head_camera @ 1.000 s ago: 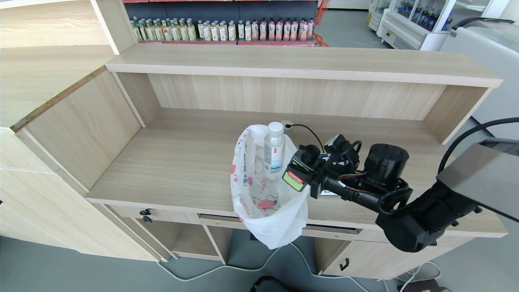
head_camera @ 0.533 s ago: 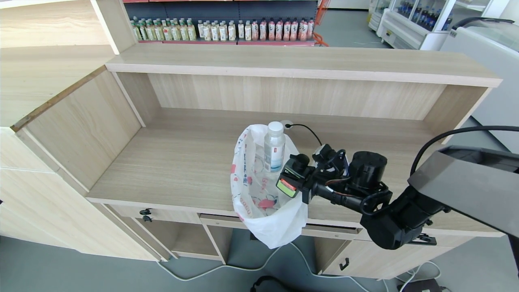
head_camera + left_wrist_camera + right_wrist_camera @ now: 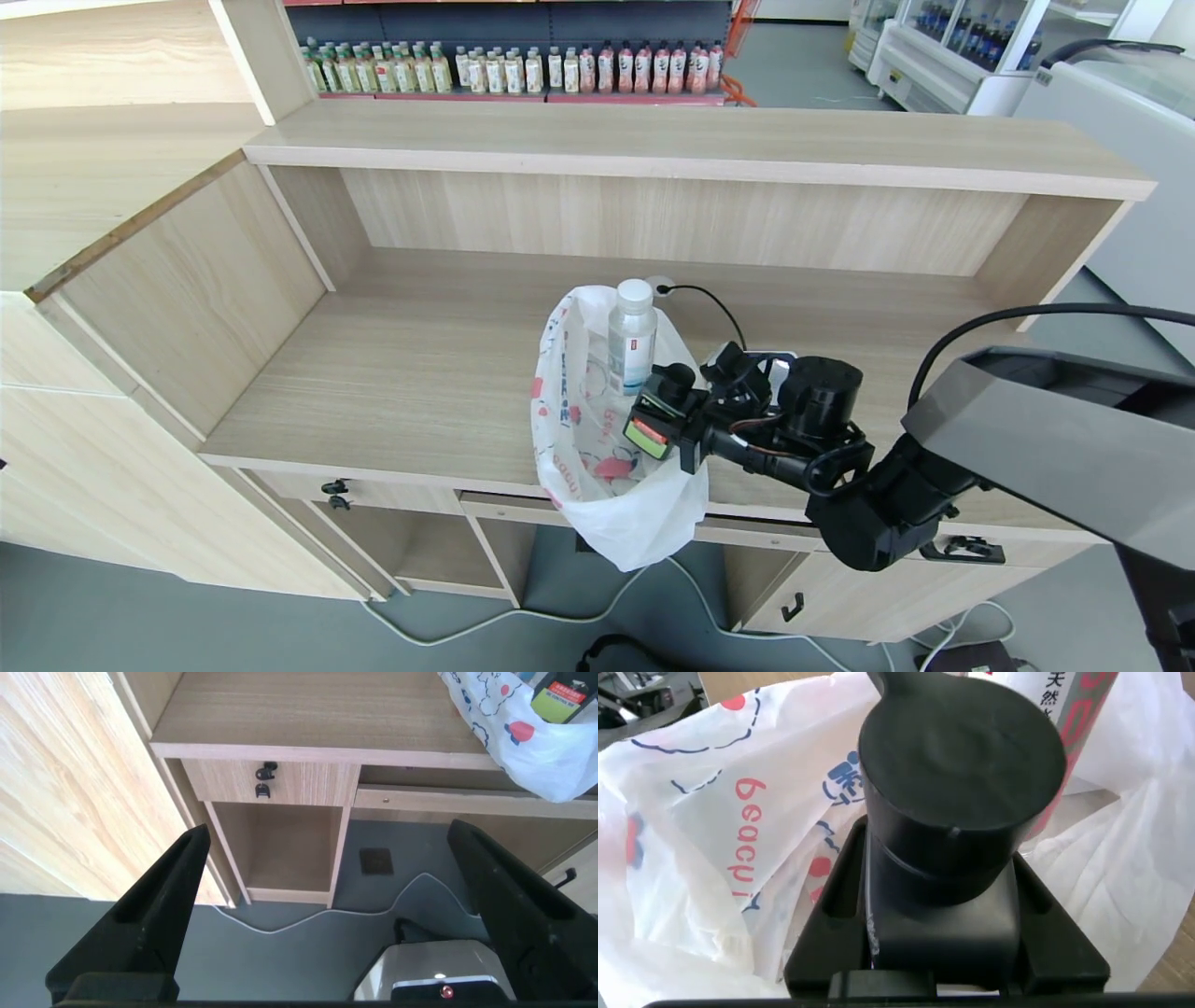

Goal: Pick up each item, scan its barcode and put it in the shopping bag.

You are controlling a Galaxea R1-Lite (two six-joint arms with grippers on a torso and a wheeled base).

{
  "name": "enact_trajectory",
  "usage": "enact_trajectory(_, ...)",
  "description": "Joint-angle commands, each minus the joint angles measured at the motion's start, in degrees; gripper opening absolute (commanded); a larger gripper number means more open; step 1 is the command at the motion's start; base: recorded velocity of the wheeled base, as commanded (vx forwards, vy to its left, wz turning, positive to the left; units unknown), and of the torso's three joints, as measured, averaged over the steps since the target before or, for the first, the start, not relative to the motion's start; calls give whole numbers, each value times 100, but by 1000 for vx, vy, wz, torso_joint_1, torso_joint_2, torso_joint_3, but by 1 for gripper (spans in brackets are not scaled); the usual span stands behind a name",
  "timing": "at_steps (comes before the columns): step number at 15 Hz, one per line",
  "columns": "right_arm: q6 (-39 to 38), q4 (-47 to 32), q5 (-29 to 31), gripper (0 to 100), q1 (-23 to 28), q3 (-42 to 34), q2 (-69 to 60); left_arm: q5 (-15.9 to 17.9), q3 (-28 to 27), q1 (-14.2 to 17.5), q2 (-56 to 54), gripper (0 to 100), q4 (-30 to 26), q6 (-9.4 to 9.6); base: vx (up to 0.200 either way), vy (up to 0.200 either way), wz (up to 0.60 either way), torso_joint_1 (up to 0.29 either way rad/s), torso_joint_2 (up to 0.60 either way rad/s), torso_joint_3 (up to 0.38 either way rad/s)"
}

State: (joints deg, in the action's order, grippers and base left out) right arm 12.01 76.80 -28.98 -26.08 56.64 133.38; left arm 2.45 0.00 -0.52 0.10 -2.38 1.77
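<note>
Head view puts your right gripper [image 3: 668, 420], jaws clamped on the small black pack with a green-and-red label [image 3: 651, 432], at the 3 o'clock rim of the white printed plastic shopping bag [image 3: 560, 448], whose open mouth lies toward 9 o'clock, while your left gripper [image 3: 329, 835] hangs wide open, well apart.

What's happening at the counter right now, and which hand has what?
The right hand holds a black item with a green and red label over the open mouth of the white shopping bag, which hangs over the front edge of the wooden counter. A clear water bottle appears to stand in the bag already, at its far side. The left hand is open and empty, low in front of the counter.
</note>
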Motion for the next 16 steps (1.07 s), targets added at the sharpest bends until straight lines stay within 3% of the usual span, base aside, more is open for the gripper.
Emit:
enact_trajectory(1,3,2,-3,0,-12,23,136,1,0,0,-1,100,0,-1,0,0,0,0,0,0)
enact_trajectory(16,3,-174,-29,0,-38,40,127,1,0,0,-1,100,0,-1,0,0,0,0,0,0)
